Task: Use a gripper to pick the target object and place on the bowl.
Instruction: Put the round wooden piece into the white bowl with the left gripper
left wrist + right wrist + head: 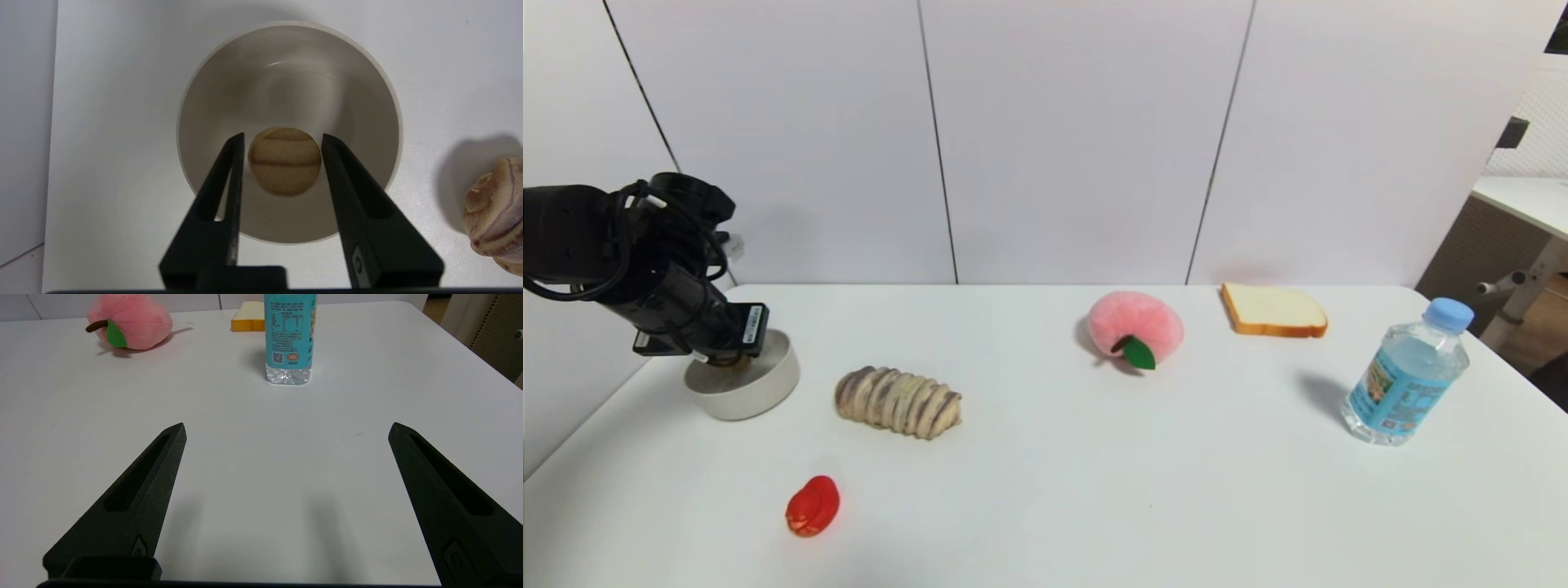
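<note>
My left gripper (723, 358) hangs over the beige-grey bowl (768, 390) at the table's far left. In the left wrist view the gripper (282, 136) is open, and the tan-brown ridged nugget (284, 161) sits between its fingertips (235, 147) with a thin gap on each side. The nugget lies within the bowl's (286, 61) rim; I cannot tell whether it rests on the bottom. The head view partly hides the nugget behind the gripper. My right gripper (286, 424) is open and empty over bare table, out of the head view.
A striped bread roll (898, 402) lies just right of the bowl and shows in the left wrist view (496, 212). A small red piece (812, 506) lies near the front. A pink plush peach (1135, 325), a toast slice (1272, 310) and a water bottle (1406, 374) stand to the right.
</note>
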Controlling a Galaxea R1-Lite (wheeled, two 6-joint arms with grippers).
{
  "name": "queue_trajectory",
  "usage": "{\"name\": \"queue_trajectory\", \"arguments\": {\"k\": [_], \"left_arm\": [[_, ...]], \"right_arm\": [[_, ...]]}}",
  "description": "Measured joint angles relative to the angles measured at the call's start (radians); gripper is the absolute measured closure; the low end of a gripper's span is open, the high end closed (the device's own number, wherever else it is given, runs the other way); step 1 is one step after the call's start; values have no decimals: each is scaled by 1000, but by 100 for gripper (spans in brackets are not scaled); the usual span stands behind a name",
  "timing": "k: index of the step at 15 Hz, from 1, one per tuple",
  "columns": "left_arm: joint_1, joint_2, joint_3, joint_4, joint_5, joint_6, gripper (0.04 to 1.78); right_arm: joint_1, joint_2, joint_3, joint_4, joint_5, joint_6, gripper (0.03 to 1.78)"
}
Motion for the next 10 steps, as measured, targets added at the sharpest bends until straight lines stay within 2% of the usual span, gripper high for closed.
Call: {"name": "queue_trajectory", "arguments": {"k": [3,5,10], "left_arm": [[-1,5,-3,-6,1,7,77],[-1,1,-5,-58,1,16,62],[-4,-126,-15,-174,0,65,38]], "right_arm": [[0,0,0,0,0,0,10],[0,0,0,0,0,0,10],[0,0,0,0,1,0,10]]}}
